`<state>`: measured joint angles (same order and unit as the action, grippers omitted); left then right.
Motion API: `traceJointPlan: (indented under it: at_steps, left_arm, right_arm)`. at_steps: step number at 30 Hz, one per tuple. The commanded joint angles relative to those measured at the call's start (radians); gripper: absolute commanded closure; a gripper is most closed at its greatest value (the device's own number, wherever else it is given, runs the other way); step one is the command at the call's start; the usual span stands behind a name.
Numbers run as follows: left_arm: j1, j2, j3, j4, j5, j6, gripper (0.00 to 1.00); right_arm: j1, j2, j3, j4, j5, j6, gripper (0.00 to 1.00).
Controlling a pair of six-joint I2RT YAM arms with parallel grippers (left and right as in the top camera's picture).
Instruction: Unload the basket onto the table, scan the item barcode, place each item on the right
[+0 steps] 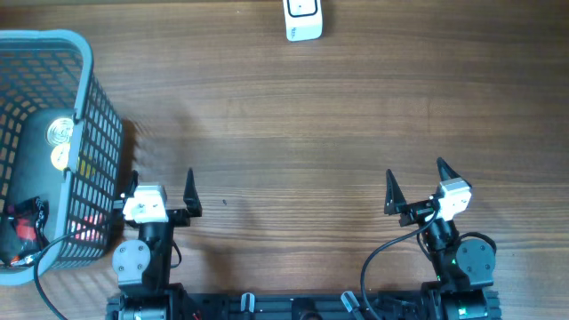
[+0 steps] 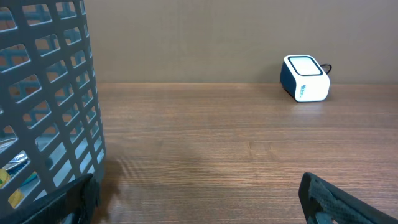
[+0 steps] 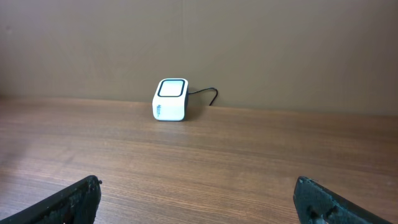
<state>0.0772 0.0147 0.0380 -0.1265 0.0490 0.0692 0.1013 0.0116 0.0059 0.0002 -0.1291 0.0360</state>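
The white barcode scanner [image 1: 302,20] sits at the table's far edge, and shows in the left wrist view [image 2: 305,78] and the right wrist view [image 3: 170,99]. Items lie inside the grey basket [image 1: 84,89] at the left: a yellow one with a round silver top [image 1: 55,133] and a red and black one [image 1: 22,227]. My left gripper [image 1: 162,182] stands open just right of the basket, nothing between its fingers [image 2: 196,199]. My right gripper [image 1: 415,173] stands open over bare wood [image 3: 196,190], far from the basket.
The basket's lattice wall [image 2: 50,93] rises right beside my left finger. A black cable [image 3: 205,92] runs from the back of the scanner. Wooden tabletop [image 1: 284,133] stretches between the grippers and the scanner.
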Motion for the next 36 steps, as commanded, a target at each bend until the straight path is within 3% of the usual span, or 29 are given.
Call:
traceJointPlan:
  at_steps: [1, 30, 34, 36]
  left_arm:
    - [-0.005, 0.002, -0.008, 0.003, -0.017, -0.003, 0.00]
    - [-0.005, 0.002, -0.008, 0.027, -0.031, -0.002, 0.00]
    - [-0.008, 0.005, -0.005, 0.133, 0.293, -0.048, 0.00]
    - [-0.008, 0.007, 0.006, 0.130, 0.363, -0.061, 0.00]
  right_arm:
    - [0.026, 0.000, -0.001, 0.006, 0.017, -0.010, 0.00]
    - [0.026, 0.000, -0.001, 0.006, 0.017, -0.010, 0.00]
    - [0.026, 0.000, -0.001, 0.005, 0.017, -0.010, 0.00]
    - [0.026, 0.000, -0.001, 0.006, 0.017, -0.010, 0.00]
